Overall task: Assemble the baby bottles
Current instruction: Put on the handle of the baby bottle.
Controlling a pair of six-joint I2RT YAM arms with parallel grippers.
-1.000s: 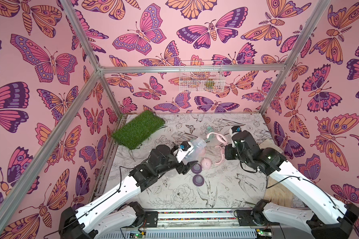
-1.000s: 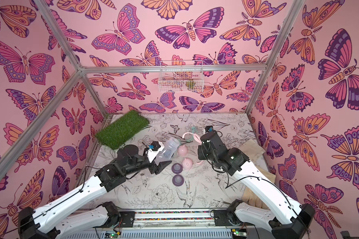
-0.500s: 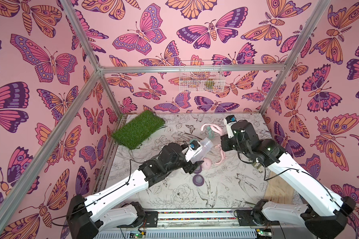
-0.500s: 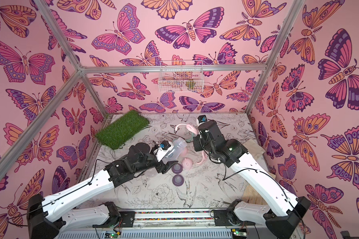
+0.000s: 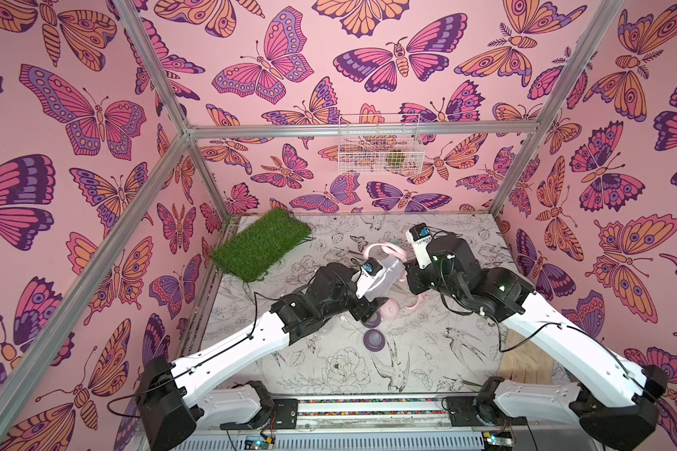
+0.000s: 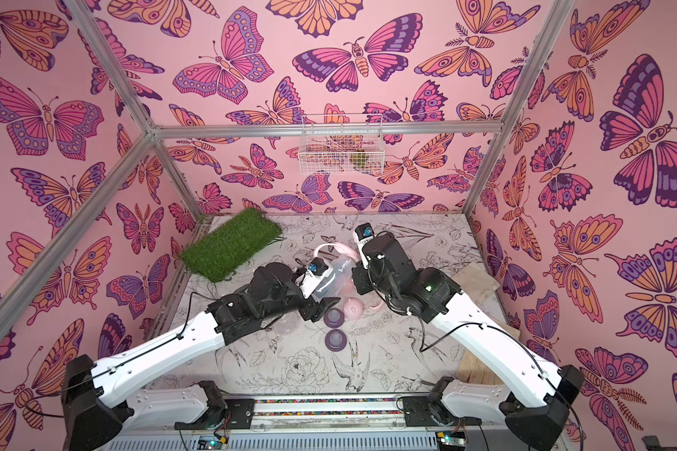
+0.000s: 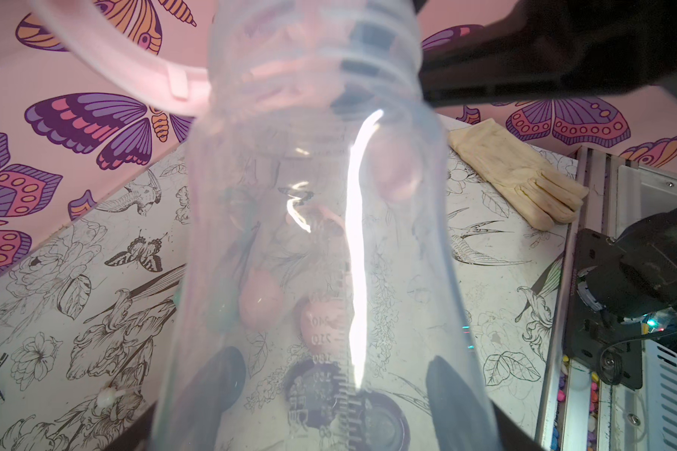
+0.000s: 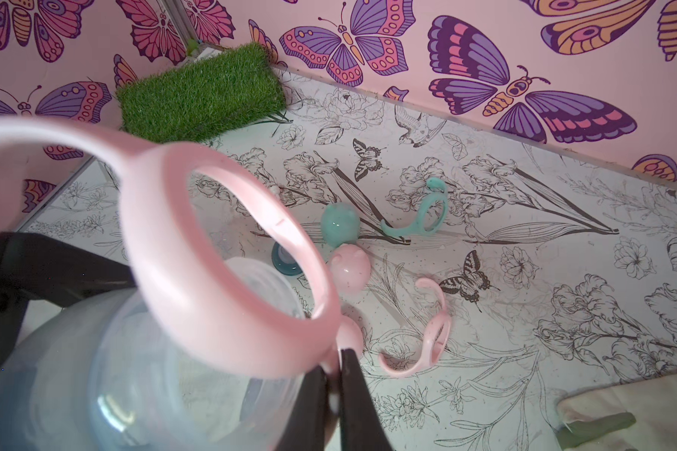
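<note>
My left gripper [image 7: 329, 390] is shut on a clear baby bottle [image 5: 384, 273] [image 6: 331, 277], its dark fingers [image 7: 215, 382] pressing the body from both sides. The bottle is tilted above the table, with its open neck toward my right gripper [image 8: 335, 359]. That gripper is shut on a handle of a pink two-handled ring [image 8: 219, 336] [image 5: 380, 248]. The ring's hoop sits tilted at the bottle's mouth, and I cannot tell if it is around the neck. Two purple collars [image 5: 374, 339] and a pink cap [image 5: 389, 310] lie below.
On the table lie a teal cap [image 8: 340, 224], a teal ring [image 8: 430, 213], a teal collar [image 8: 286, 263], a pink cap [image 8: 348, 267] and a second pink ring [image 8: 430, 339]. A grass mat [image 5: 262, 244] lies back left, a glove [image 7: 520, 175] lies at the right edge, and a wire basket [image 5: 380, 144] hangs on the back wall.
My left arm has reached further out and moved the bottle toward the right gripper. My right gripper has carried the pink ring leftward to the bottle's mouth.
</note>
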